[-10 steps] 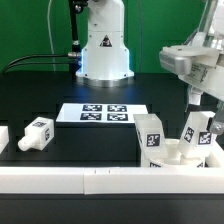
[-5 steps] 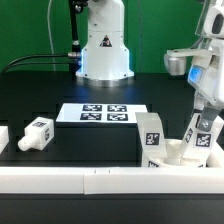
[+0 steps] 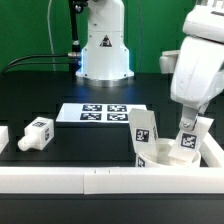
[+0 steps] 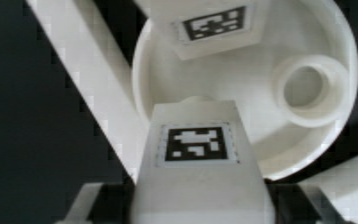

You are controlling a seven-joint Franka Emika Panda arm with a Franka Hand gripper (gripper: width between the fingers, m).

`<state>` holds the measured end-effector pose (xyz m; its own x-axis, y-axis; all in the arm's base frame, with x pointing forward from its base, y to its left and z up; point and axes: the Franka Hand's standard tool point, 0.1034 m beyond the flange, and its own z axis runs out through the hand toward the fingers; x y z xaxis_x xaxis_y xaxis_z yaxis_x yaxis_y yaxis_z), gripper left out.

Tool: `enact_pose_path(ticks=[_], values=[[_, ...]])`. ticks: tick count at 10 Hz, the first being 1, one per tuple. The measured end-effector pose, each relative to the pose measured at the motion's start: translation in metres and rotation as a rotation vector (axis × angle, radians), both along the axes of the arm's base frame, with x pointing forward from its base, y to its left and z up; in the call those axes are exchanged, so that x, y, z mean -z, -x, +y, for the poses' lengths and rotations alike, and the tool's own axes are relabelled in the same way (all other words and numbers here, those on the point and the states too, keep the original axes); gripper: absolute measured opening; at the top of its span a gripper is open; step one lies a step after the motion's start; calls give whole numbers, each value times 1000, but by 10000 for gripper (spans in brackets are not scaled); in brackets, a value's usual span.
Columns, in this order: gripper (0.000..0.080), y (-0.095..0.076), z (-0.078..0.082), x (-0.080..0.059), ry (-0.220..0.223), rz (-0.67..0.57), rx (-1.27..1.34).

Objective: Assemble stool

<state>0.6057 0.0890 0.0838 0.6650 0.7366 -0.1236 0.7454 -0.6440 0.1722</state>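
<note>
The round white seat (image 4: 247, 70) of the stool lies at the exterior view's right, behind the front rail, with an open socket recess (image 4: 311, 85). Two tagged legs stand in it. One leg (image 3: 144, 136) stands free and leans a little. My gripper (image 3: 189, 126) is over the other leg (image 3: 188, 140). In the wrist view that leg (image 4: 195, 148) fills the gap of the gripper (image 4: 202, 206), with a grey finger (image 4: 105, 205) hard against each side. A third leg (image 3: 37, 132) lies loose at the left.
The marker board (image 3: 103, 113) lies flat in the middle, in front of the robot base (image 3: 103, 45). A long white rail (image 3: 90, 181) runs along the front edge, and another rail (image 4: 78, 70) passes beside the seat. A small white block (image 3: 3, 137) sits at the far left.
The arm has turned over the right-hand leg, and the jaws have shut on it. The seat and both standing legs have shifted slightly to the exterior view's left.
</note>
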Motion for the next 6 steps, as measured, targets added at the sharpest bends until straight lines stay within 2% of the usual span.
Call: enact_pose_path(ticks=[5,6], values=[[337,1,0,0,-25,-44,284],[337,0,-1,0,-61,-68,492]])
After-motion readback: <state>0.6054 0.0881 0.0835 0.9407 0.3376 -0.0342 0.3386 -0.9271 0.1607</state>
